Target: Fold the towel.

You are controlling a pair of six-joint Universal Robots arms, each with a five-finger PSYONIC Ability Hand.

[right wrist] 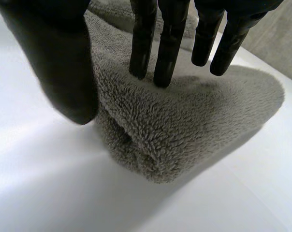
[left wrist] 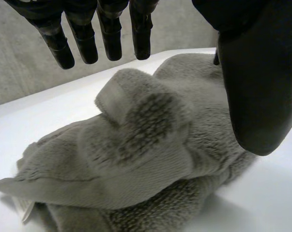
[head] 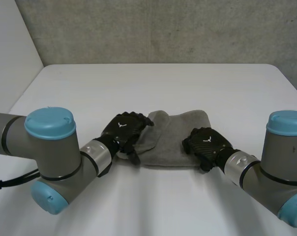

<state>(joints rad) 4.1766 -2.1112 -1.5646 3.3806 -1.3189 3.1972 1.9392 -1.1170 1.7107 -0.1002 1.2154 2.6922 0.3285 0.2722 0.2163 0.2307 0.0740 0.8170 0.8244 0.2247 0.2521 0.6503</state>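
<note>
white smooth rounded-corner table [head: 89, 88]; rough grey concrete wall [head: 163, 29] behind; plain white panel [head: 11, 44] at left.

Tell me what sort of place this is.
Probably a robot lab or test bench, not a home: a white table, a rough concrete wall behind it, and two robot arms over one grey towel.

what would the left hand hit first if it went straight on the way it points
Probably the towel: its raised fold lies just ahead of the left hand, though the depth between them is hard to judge.
</note>
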